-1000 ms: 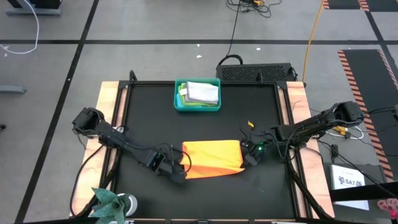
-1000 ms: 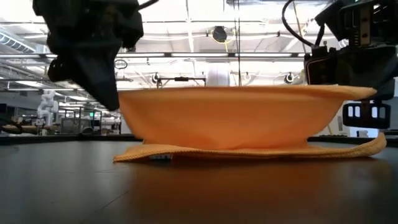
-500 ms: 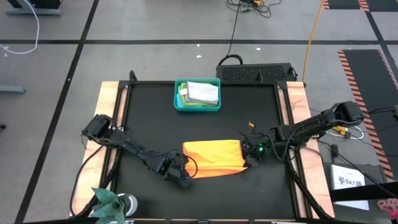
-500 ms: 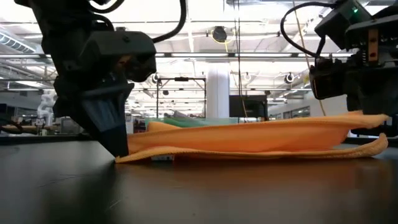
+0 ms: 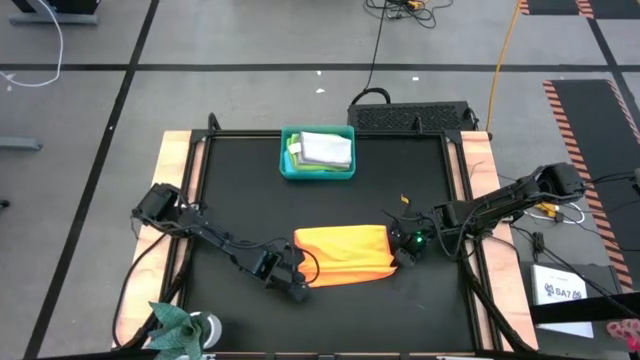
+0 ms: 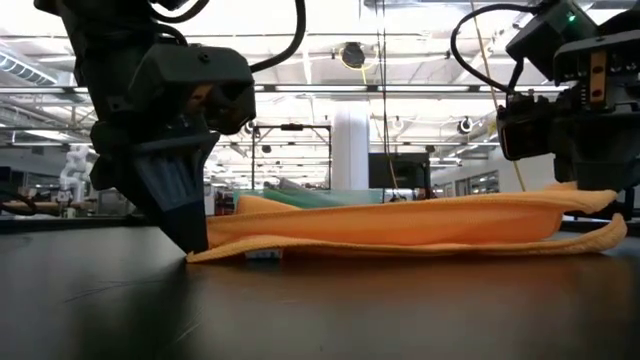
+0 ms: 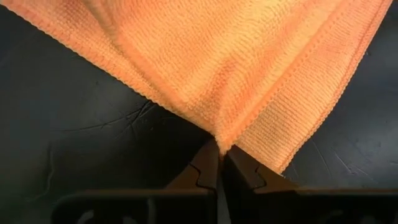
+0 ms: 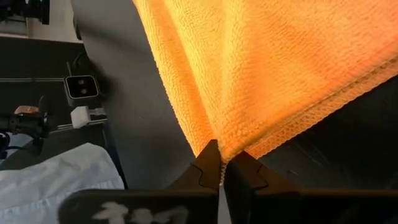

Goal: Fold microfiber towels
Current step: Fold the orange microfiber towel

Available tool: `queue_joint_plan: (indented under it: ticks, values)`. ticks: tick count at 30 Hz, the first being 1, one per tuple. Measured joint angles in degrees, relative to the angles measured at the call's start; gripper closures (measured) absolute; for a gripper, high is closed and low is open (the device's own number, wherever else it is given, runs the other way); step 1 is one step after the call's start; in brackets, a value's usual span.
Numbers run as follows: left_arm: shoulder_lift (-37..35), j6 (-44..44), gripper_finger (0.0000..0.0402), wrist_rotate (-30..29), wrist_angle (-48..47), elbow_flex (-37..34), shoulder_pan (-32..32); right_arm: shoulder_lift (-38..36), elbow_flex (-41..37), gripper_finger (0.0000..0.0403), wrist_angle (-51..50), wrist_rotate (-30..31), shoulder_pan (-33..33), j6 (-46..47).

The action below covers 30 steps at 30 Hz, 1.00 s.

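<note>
While the left gripper [image 7: 219,163] pinches one corner of the orange-yellow towel [image 5: 342,253], the right gripper [image 8: 220,165] clamps the opposite corner. Stretched between both claws, the nubby, ribbed-edged cloth lies folded into a flat rectangle on the matte black table [image 5: 240,190]. Well beyond them sits a rigid teal bin [image 5: 290,168] holding folded cloths.

The orange towel [image 7: 236,62] is nubbly woven cloth; the black table top [image 6: 320,310] looks smooth, faintly glossy.
</note>
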Motion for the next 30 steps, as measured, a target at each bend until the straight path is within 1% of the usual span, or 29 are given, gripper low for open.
queue_joint_plan:
  ticks: [2,5,8,12,17,21,25,27,30]
  values:
    - [0.0,-0.52,0.0391,0.55,0.1,0.0,0.0,-0.01,0.0,0.0393,0.0,0.01,0.1,-0.02]
    - [0.02,-0.86,0.0385,1.29,0.2,0.0,0.0,-0.01,0.0,0.0368,-0.06,0.02,0.7,-0.02]
    - [0.02,-0.91,0.0367,2.79,0.27,0.0,0.04,0.01,-0.02,0.0335,-0.18,0.64,1.43,0.0]
    - [-0.61,-2.34,0.0343,3.84,0.29,-0.02,-0.02,0.01,-0.04,0.0296,-0.64,3.26,1.64,-0.06]
    - [-5.62,-2.59,0.0333,3.95,-1.07,-0.21,-0.44,0.01,-0.04,0.0268,0.62,3.04,1.01,-0.22]
    - [-9.25,-2.55,0.0332,1.29,-4.65,-0.13,-0.75,0.01,-0.04,0.0264,0.5,3.04,1.01,-0.42]
    - [-10.76,-4.26,0.0332,-7.06,-9.96,-0.13,-1.03,0.01,-0.04,0.0267,0.68,3.15,0.98,-0.02]
    - [-10.62,-7.02,0.0332,-8.86,-11.82,-0.11,0.0,0.01,-0.04,0.0267,0.9,3.2,0.98,0.51]
    - [-10.62,-13.47,0.0332,-9.31,-15.05,-0.19,2.21,0.01,-0.04,0.0267,0.94,3.24,0.98,0.62]
